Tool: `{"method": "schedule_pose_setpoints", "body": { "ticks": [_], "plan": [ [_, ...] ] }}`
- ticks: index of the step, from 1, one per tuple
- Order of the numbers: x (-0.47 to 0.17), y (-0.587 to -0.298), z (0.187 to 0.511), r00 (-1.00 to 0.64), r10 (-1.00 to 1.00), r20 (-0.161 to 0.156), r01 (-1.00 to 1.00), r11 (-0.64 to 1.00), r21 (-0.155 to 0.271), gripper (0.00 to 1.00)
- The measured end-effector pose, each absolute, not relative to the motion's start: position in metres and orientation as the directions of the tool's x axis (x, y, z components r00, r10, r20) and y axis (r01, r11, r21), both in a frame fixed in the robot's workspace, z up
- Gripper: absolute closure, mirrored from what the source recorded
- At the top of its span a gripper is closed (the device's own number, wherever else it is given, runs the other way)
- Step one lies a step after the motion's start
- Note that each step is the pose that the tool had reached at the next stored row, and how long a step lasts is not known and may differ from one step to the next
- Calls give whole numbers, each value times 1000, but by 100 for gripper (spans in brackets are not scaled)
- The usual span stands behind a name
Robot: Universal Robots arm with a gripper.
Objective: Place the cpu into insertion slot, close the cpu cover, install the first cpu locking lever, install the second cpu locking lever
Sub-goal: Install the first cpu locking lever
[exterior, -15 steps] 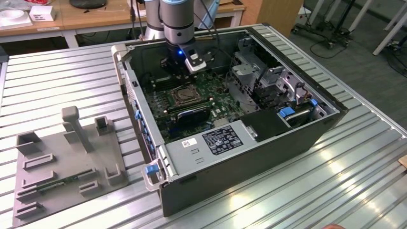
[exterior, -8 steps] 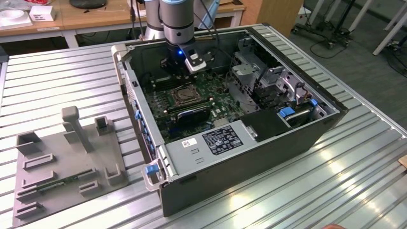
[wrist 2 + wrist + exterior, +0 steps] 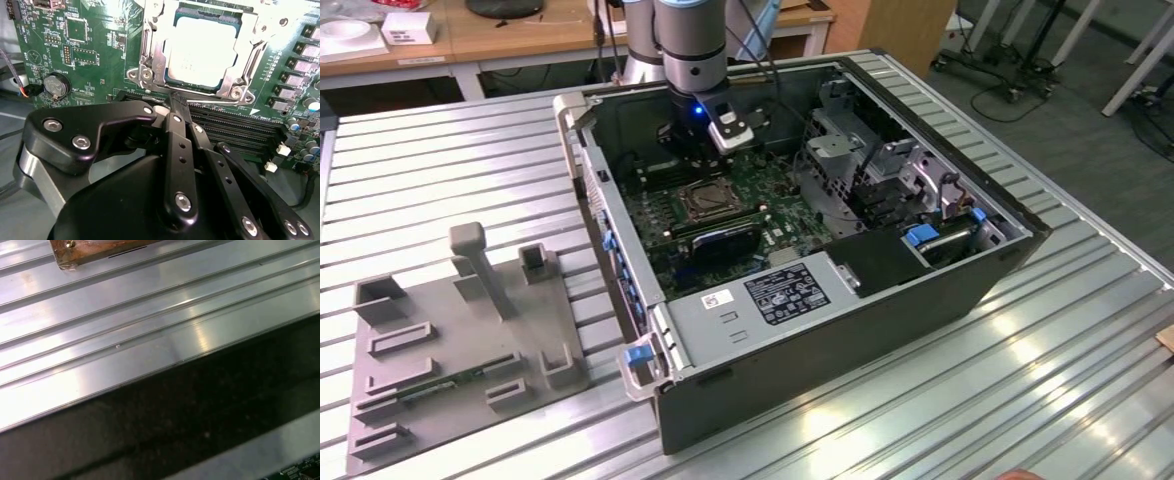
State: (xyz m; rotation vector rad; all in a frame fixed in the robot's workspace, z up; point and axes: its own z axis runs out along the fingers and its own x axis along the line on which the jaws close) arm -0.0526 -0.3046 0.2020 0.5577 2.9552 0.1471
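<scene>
In the second wrist view the cpu point(image 3: 199, 49) lies flat in the insertion slot point(image 3: 146, 75), its pale face showing through the cut-out of the cpu cover point(image 3: 244, 55). The silvery cover lies down over the chip's edges. My gripper point(image 3: 174, 99) hovers just beside the socket's edge, over the black memory slots point(image 3: 235, 131). Its black fingers point(image 3: 176, 150) are shut together, and I see nothing between them. In the exterior view the gripper point(image 3: 687, 158) reaches down into the open computer case point(image 3: 987, 300), just behind the insertion slot point(image 3: 703, 200).
Green motherboard point(image 3: 95, 45) with a coin battery point(image 3: 55, 85) surrounds the socket. Drive cages point(image 3: 894, 170) and a power supply point(image 3: 761, 300) crowd the case. A grey fixture tray point(image 3: 454, 340) sits on the ribbed aluminium table point(image 3: 125, 330) at the exterior view's left.
</scene>
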Motion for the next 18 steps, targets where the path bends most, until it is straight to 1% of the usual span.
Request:
{"method": "schedule_pose_setpoints", "body": {
  "ticks": [10, 18],
  "plan": [
    [-53, -304, 202, -916, 387, -109, 374, 919, 122, 90],
    [-56, -304, 202, -904, 415, -104, 401, 907, 133, 90]
  ]
}}
